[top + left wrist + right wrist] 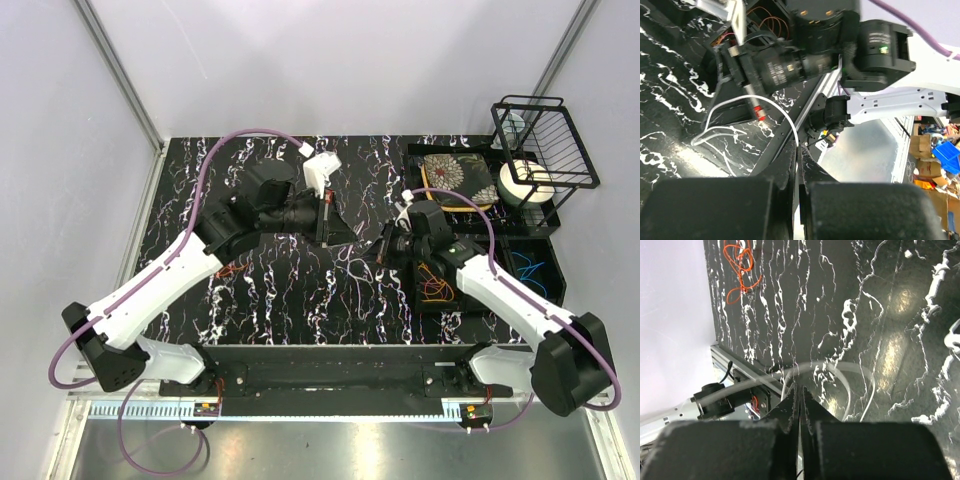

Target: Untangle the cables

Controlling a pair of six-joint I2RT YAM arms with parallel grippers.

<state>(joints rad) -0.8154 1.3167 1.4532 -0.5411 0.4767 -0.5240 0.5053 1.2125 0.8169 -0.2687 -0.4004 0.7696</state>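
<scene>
two-arm view over the marbled black table (300,300), both arms reaching to its centre.

(a) my left gripper (797,150) – jaws fully closed, tips pressed together. the pale cable (790,123) arcs across the table and runs straight into these tips, so i have it pinched at one point. from the top camera this gripper (335,228) sits just left of the table's middle.

(b) my right gripper (800,389) – jaws likewise closed, no gap between the fingers. the same pale cable (855,368) crosses right at the fingertips, then curls away in a loop that lies on the table to their right. in the left wrist view, a short red-marked piece (757,111) hangs at this gripper's end, beside the cable. the two grippers are near each other, facing, with the cable slack between them.

(c) other cables: an orange tangle (742,262) lies loose on the table, well apart from the right fingertips; an orange coil (435,287) sits in the black tray (415,305) under my right forearm; a blue coil (530,268) sits in the compartment at the far right. whether any of these is knotted with another i cannot tell.
</scene>
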